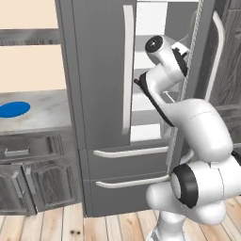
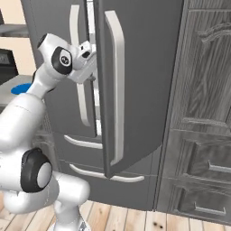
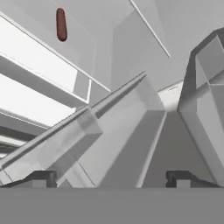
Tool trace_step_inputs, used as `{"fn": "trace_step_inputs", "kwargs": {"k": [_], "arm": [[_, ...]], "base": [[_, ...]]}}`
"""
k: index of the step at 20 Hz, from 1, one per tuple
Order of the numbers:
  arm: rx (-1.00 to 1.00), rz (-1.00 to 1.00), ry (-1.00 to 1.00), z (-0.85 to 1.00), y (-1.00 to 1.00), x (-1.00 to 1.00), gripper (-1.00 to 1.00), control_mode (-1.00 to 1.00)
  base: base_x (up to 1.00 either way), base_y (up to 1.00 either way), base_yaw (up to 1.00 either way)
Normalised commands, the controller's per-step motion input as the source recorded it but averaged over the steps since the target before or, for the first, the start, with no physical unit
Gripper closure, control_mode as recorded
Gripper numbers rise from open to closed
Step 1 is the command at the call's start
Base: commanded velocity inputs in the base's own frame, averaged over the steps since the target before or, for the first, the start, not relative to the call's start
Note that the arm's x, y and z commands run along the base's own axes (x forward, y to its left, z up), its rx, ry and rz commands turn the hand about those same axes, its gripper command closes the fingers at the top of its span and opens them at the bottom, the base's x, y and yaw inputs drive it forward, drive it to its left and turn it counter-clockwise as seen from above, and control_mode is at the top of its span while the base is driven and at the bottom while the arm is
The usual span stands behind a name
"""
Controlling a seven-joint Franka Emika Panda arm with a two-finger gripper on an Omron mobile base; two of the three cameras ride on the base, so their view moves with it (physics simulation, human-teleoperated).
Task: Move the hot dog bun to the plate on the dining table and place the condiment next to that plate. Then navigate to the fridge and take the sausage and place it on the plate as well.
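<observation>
The gripper is seen wide open and empty inside the fridge. The sausage is seen on a white shelf, upper left of the hand view.

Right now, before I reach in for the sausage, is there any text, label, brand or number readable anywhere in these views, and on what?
None: no readable text, label, brand or number in any view.
The fridge doors and handles are plain.
The sausage and the white inner shelves are unmarked.
The blue plate is unmarked too.
</observation>
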Motion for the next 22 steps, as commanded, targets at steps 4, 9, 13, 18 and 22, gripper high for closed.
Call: {"fn": "trace_step_inputs", "kwargs": {"k": [4, 9, 13, 18, 22], "arm": [[0.04, -0.14, -0.02, 0.00, -0.78, -0.53, -1.00, -1.00], [0.09, -0.08, 0.00, 0.00, -0.96, -0.08, -1.00, -1.00], [0.13, -0.04, 0.04, 0.00, -1.00, 0.00, -1.00, -1.00], [0.14, -0.02, 0.06, 0.00, -1.00, 0.01, -1.00, -1.00], [0.12, -0.01, 0.07, 0.00, -1.00, 0.11, -1.00, -1.00]], "base": [[0.00, 0.00, 0.00], [0.00, 0.00, 0.00], [0.00, 0.00, 0.00], [0.00, 0.00, 0.00], [0.00, 0.00, 0.00]]}}
